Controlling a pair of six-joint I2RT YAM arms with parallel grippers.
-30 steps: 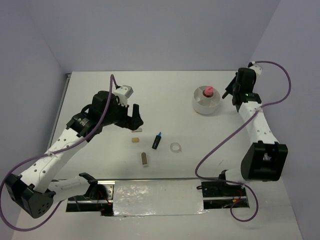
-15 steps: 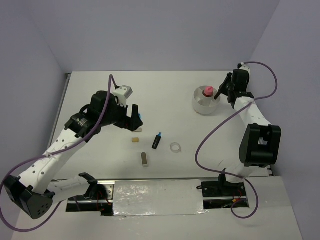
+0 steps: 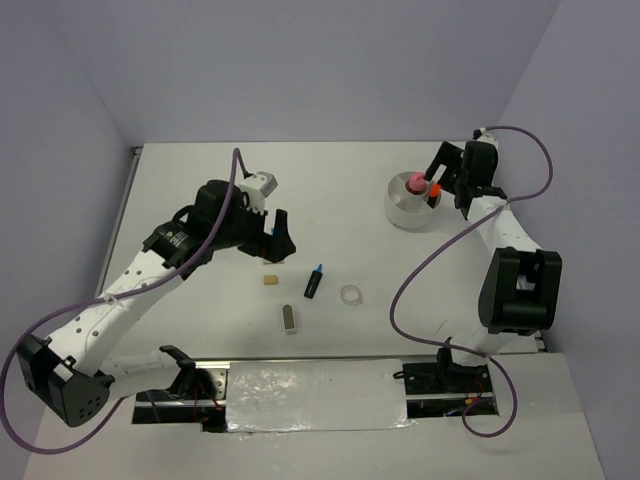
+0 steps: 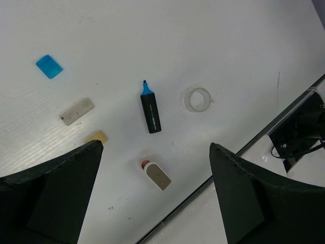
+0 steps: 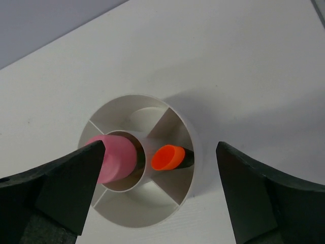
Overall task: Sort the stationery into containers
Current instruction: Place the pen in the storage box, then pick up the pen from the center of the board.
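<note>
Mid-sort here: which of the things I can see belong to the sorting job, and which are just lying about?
Job: white dish; pink tube and orange-capped marker already in it; on the table, blue-capped marker, tape ring, blue block, tan block, pale grey block, red-tipped grey block.
Lying about: purple cables, silver sheet at the near edge.

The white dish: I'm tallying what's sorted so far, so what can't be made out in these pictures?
- Right wrist view: the pink tube and orange-capped marker are seen end-on in the dish, so their bodies are mostly hidden. The right gripper covers the dish's left rim.
- Left wrist view: the left gripper overlaps part of the tan block.
- Top view: the left gripper hides most of the blue block.
</note>
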